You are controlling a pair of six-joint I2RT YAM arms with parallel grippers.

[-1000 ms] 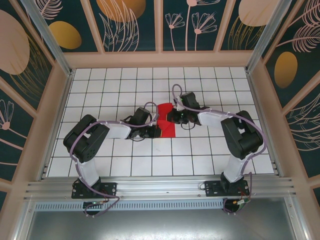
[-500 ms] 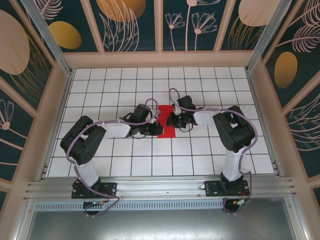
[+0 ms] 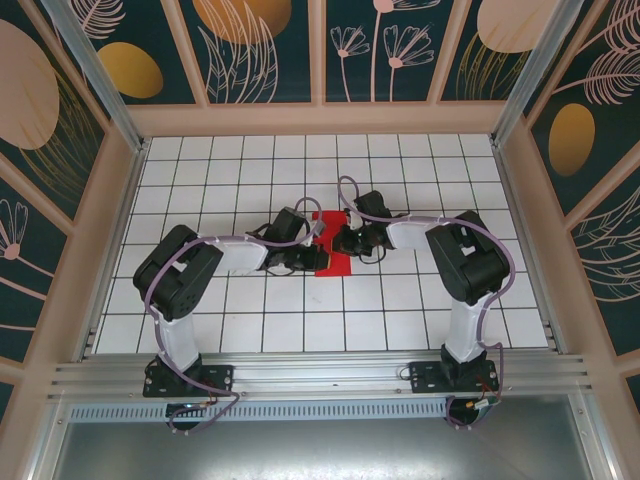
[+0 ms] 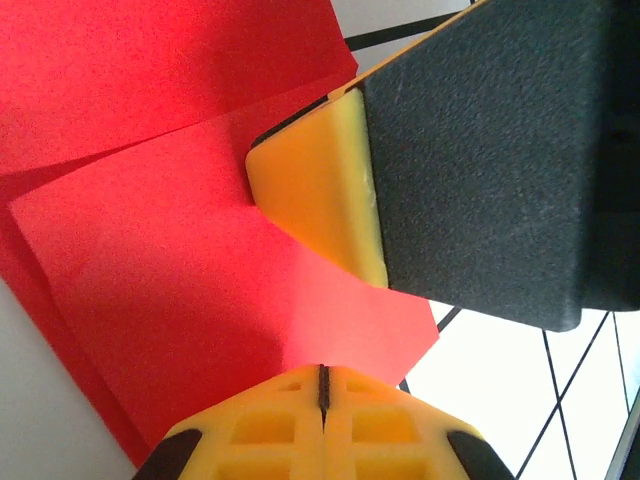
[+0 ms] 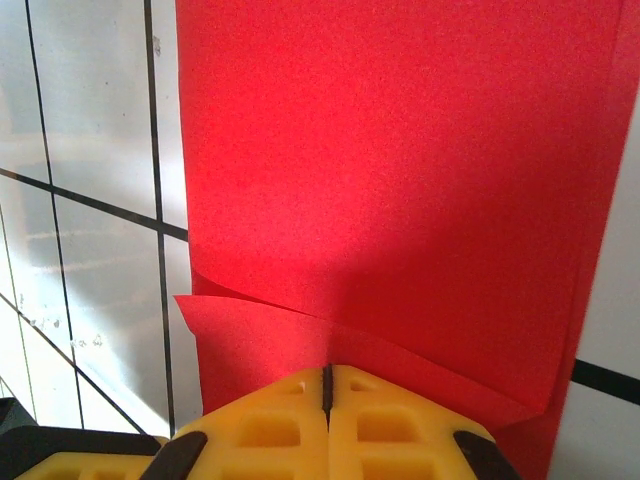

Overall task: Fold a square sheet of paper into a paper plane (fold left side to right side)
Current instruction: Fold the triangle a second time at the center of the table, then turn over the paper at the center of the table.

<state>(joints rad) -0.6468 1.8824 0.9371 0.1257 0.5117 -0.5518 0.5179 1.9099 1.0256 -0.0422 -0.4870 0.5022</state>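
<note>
Both arms have closed in over the red sheet of paper (image 3: 333, 264), which looks about as wide as a second ago.
It lies mid-table (image 3: 300, 330), doubled over with its edges slightly off. The left gripper (image 4: 320, 375) and right gripper (image 5: 326, 375), both clenched tight, bear down on it, probably flattening the left-to-right fold.

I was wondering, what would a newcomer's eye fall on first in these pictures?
The bright red paper, partly folded, glows at the middle of the white grid table. The left gripper and right gripper crowd it from either side, both shut, their yellow fingertips right at its layers in the wrist views. Behind, teal floral walls frame the scene.
</note>
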